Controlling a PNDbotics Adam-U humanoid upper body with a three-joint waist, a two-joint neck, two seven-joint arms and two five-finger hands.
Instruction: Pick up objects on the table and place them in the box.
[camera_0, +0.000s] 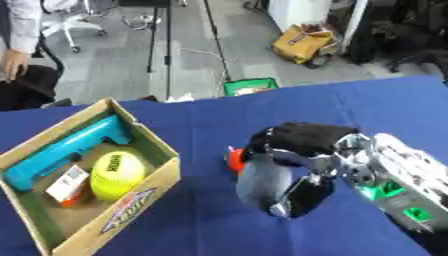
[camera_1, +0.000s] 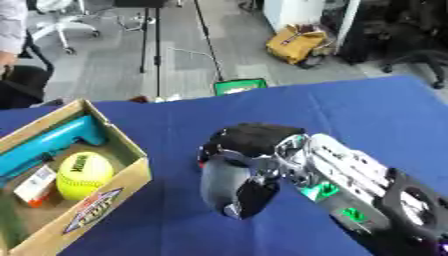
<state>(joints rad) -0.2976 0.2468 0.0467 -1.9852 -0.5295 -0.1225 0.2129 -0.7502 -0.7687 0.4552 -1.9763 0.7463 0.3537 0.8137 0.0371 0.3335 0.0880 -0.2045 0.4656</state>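
My right hand (camera_0: 306, 140) reaches in from the right over the middle of the blue table. Its black fingers curl over the top of a grey rounded object (camera_0: 261, 185) and the thumb presses the object's lower right side. A small red thing (camera_0: 234, 160) shows behind the object's upper left. Whether the object rests on the cloth or hangs just above it I cannot tell. The cardboard box (camera_0: 144, 200) stands open at the left, about a hand's width from the object. Inside lie a teal handle-shaped thing (camera_0: 66, 147), a yellow ball (camera_0: 116, 175) and a small white and orange carton (camera_0: 68, 185). My left hand does not show.
Blue cloth (camera_0: 367, 105) covers the table. A green container (camera_0: 250, 86) sits just past the far edge. On the floor behind are a yellow bag (camera_0: 304, 42), cables and office chairs. A person stands at the far left, away from the table.
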